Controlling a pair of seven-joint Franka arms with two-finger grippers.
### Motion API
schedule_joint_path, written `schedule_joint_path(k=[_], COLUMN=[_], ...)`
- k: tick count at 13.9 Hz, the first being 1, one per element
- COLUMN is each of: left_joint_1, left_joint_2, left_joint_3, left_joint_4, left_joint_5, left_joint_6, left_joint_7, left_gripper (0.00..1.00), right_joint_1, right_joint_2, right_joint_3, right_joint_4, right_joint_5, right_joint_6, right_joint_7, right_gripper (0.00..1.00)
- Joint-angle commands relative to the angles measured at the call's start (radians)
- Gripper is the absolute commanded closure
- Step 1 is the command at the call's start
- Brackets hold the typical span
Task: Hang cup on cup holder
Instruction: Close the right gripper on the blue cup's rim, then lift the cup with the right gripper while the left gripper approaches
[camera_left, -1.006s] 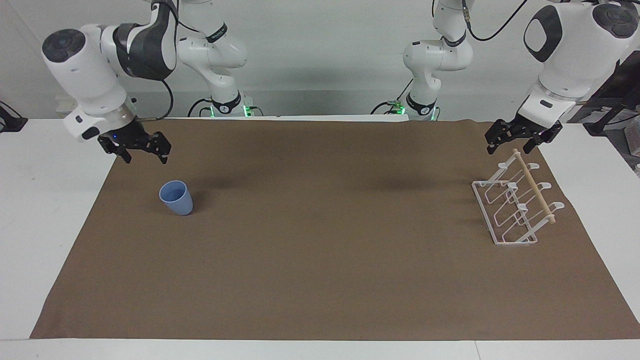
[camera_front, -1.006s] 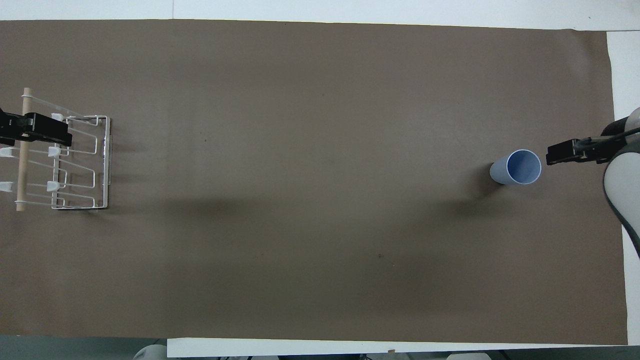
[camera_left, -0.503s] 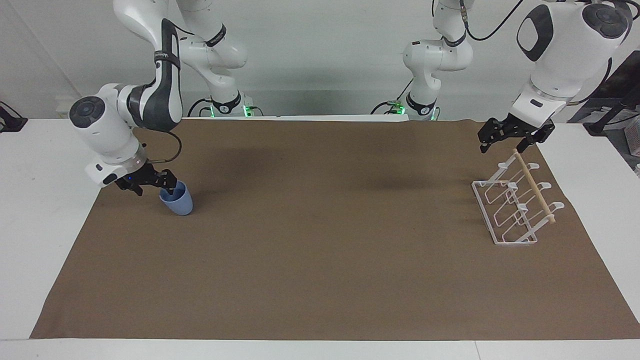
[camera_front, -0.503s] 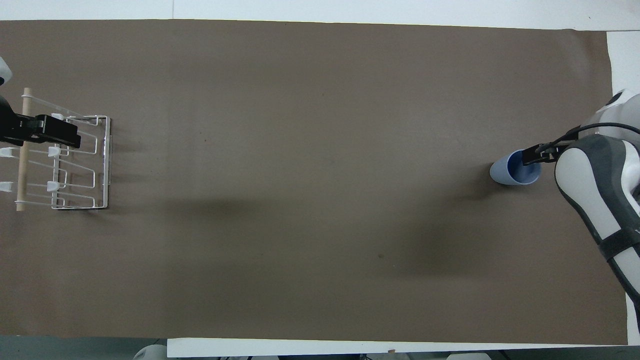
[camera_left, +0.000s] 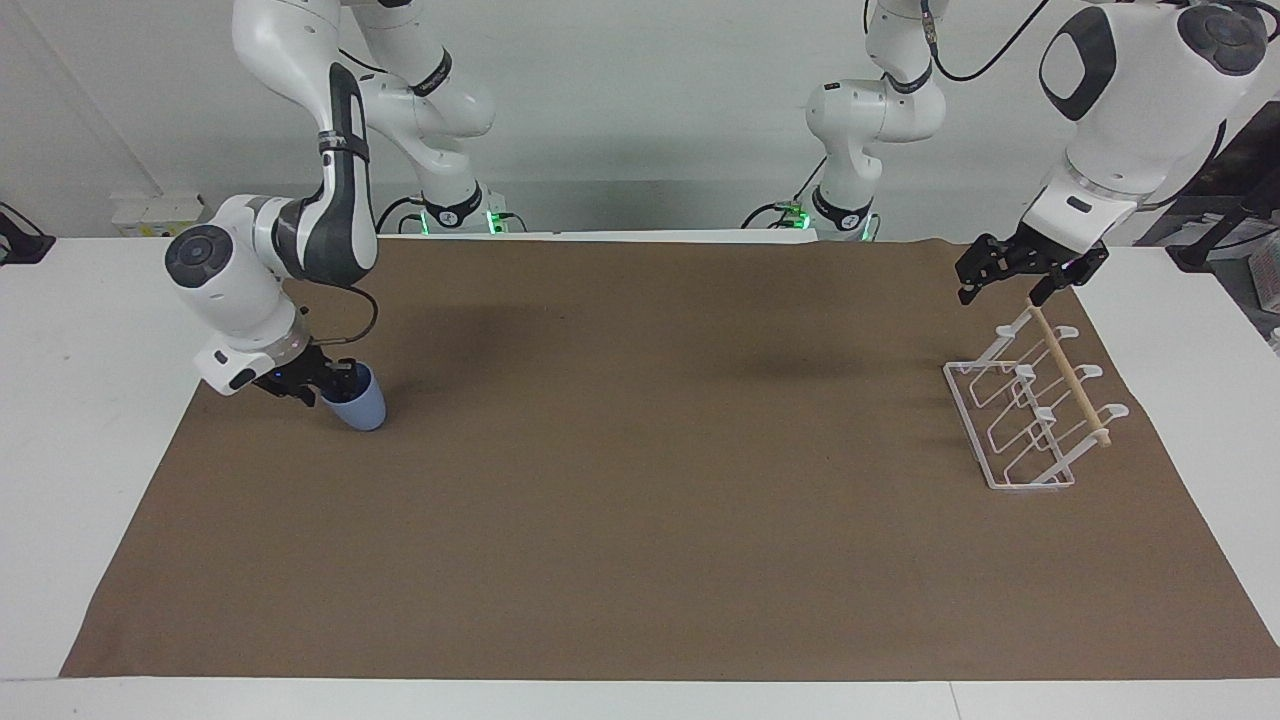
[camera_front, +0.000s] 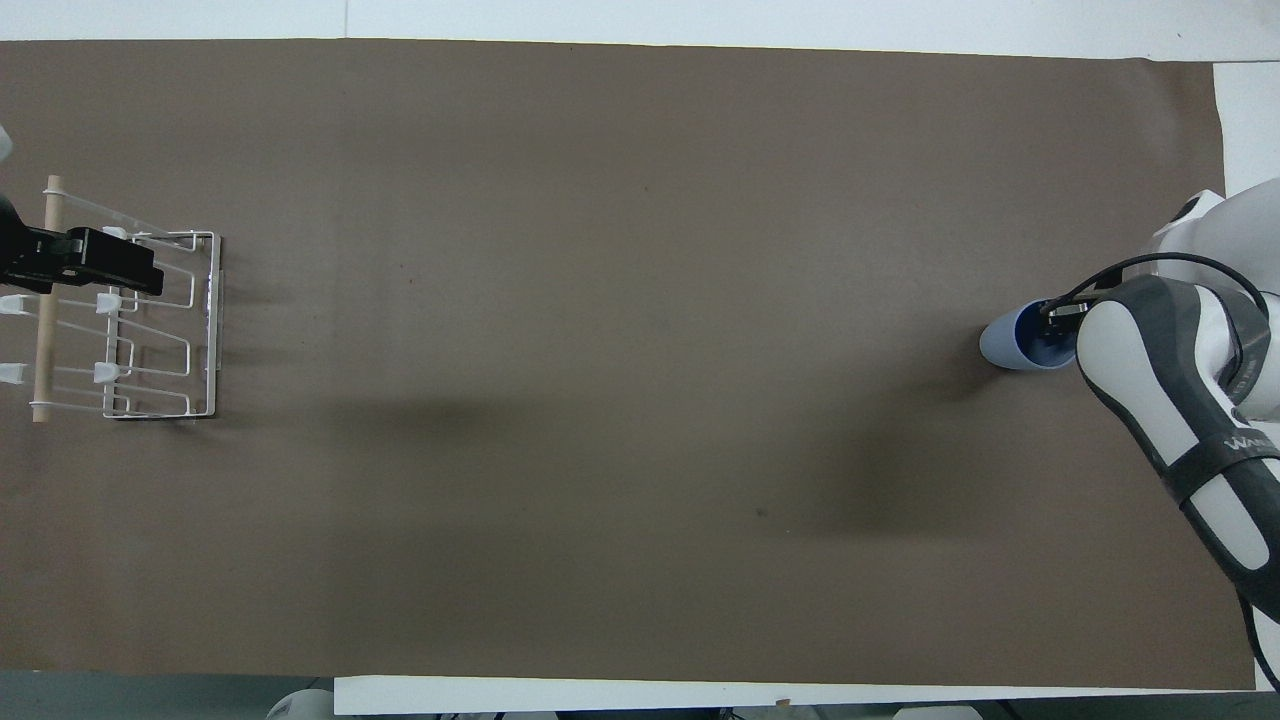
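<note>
The light-blue cup (camera_left: 364, 407) stands upright on the brown mat toward the right arm's end of the table. My right gripper (camera_left: 333, 384) is down at its rim, on the side toward that end. In the overhead view one finger sits inside the cup (camera_front: 1003, 345) and the right gripper (camera_front: 1058, 314) is closing on the wall. The white wire cup holder (camera_left: 1072, 378) with its wooden dowel stands toward the left arm's end. My left gripper (camera_left: 1016, 276) hangs open high above the cup holder, touching nothing. In the overhead view, the left gripper (camera_front: 135, 275) covers part of the cup holder (camera_front: 212, 330).
A brown mat (camera_left: 640, 520) covers most of the white table (camera_left: 70, 400). The right arm's forearm (camera_front: 1160, 400) stretches over the mat's edge beside the cup.
The right gripper came down from above the mat to the cup's rim and is drawing its fingers together toward the wall. The left gripper shifted slightly over the holder's dowel.
</note>
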Motion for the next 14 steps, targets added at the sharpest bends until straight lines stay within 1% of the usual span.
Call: schedule_joint_path(k=[1,3,4,5,6,8,10,11,12,13,14], left_joint_1=[0.0,0.0,0.0,-0.001,-0.003,-0.001,0.0,0.0,0.0,0.0,0.006], left_joint_2=[-0.015,-0.016,-0.016,-0.016,-0.015,-0.016,-0.016,-0.016,-0.016,-0.016,-0.024], left_joint_3=[0.007,0.008,0.008,0.008,0.008,0.008,0.01,0.01,0.01,0.011,0.011], left_joint_4=[-0.005,-0.006,-0.006,-0.006,-0.006,-0.006,-0.006,-0.006,-0.006,-0.009,-0.011], left_joint_5=[-0.007,-0.007,-0.007,-0.007,-0.007,-0.007,-0.007,-0.007,-0.007,-0.006,-0.006], left_joint_6=[-0.019,-0.021,-0.024,-0.026,-0.024,-0.024,-0.024,-0.024,-0.024,-0.035,-0.079], left_joint_7=[0.003,0.003,0.005,0.005,0.005,0.005,0.005,0.005,0.006,0.003,0.002], left_gripper=[0.0,0.0,0.0,0.0,0.0,0.0,0.0,0.0,0.0,0.0,0.0], right_joint_1=[-0.007,-0.007,-0.007,-0.01,-0.007,0.007,0.009,0.007,0.009,0.009,0.013], right_joint_2=[-0.006,-0.006,-0.002,0.0,-0.002,-0.013,-0.028,-0.037,-0.051,-0.057,-0.06], right_joint_3=[0.008,0.008,0.009,0.009,0.011,0.019,0.019,0.019,0.019,0.019,0.022], right_joint_4=[-0.01,-0.002,0.013,0.06,0.128,0.243,0.315,0.326,0.325,0.322,0.311], right_joint_5=[0.033,0.033,0.033,0.035,0.059,0.146,0.292,0.402,0.489,0.578,0.678], right_joint_6=[0.006,-0.003,-0.027,-0.099,-0.201,-0.389,-0.53,-0.584,-0.61,-0.621,-0.62], right_joint_7=[-0.031,-0.035,-0.036,-0.05,-0.073,-0.082,-0.071,-0.062,-0.033,0.041,0.103], right_gripper=[1.0,1.0,1.0,1.0,1.0,1.0,1.0,1.0,1.0,1.0,1.0])
